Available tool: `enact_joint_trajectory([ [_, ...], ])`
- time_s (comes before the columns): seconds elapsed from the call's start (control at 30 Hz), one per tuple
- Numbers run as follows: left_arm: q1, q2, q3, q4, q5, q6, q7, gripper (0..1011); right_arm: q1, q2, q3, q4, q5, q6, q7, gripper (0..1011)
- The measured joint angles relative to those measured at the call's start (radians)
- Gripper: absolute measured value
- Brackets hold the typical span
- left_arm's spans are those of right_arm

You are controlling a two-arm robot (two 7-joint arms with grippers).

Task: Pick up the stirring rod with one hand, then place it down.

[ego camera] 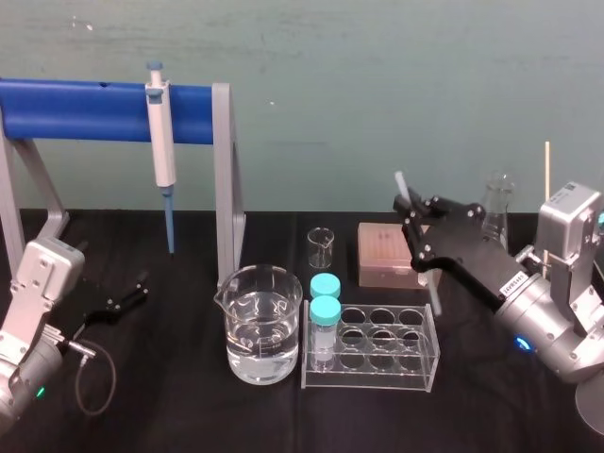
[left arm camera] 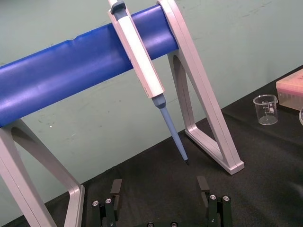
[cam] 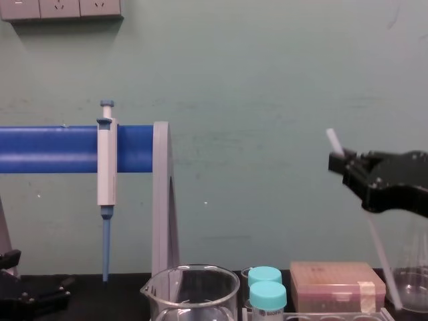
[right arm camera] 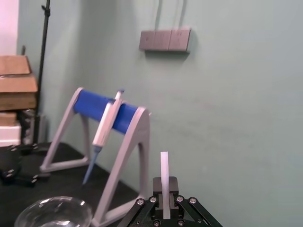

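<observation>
My right gripper [ego camera: 416,219] is raised above the table at the right and is shut on the stirring rod [ego camera: 429,283]. The whitish rod hangs tilted. Its top end sticks out above the black jaws and its lower end reaches down behind the tube rack [ego camera: 370,351]. From the chest the rod [cam: 381,257] slants down to the right below the gripper [cam: 339,162]. In the right wrist view the rod [right arm camera: 164,165] stands up out of the gripper [right arm camera: 165,185]. My left gripper [ego camera: 120,300] rests low at the table's left, open [left arm camera: 159,188] and holding nothing.
A blue-and-white pipette [ego camera: 162,151] hangs on the blue-barred stand [ego camera: 223,179]. A large beaker of water [ego camera: 261,323], a small beaker [ego camera: 321,247], two blue-capped tubes [ego camera: 326,311] in the rack, a pink box [ego camera: 385,253] and a glass flask [ego camera: 498,208] stand mid-table.
</observation>
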Motion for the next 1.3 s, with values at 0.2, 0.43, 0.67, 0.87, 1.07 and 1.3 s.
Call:
enact_joint_trajectory([
  [0.2, 0.0, 0.0, 0.0, 0.0, 0.0, 0.0, 0.0, 1000, -0.009, -0.029, 0.02, 0.004, -0.094, -0.11, -0.06, 67],
  [0.43, 0.0, 0.0, 0.0, 0.0, 0.0, 0.0, 0.0, 1000, -0.022, -0.067, 0.045, 0.034, -0.131, -0.226, -0.089, 67],
  [0.67, 0.0, 0.0, 0.0, 0.0, 0.0, 0.0, 0.0, 1000, -0.029, -0.094, 0.067, 0.072, -0.032, -0.271, -0.038, 67],
  [0.87, 0.0, 0.0, 0.0, 0.0, 0.0, 0.0, 0.0, 1000, -0.034, -0.105, 0.082, 0.086, 0.059, -0.244, 0.022, 67],
  [1.07, 0.0, 0.0, 0.0, 0.0, 0.0, 0.0, 0.0, 1000, -0.041, -0.11, 0.094, 0.084, 0.063, -0.231, 0.033, 67],
  [1.3, 0.0, 0.0, 0.0, 0.0, 0.0, 0.0, 0.0, 1000, -0.041, -0.109, 0.092, 0.084, 0.063, -0.232, 0.033, 67],
])
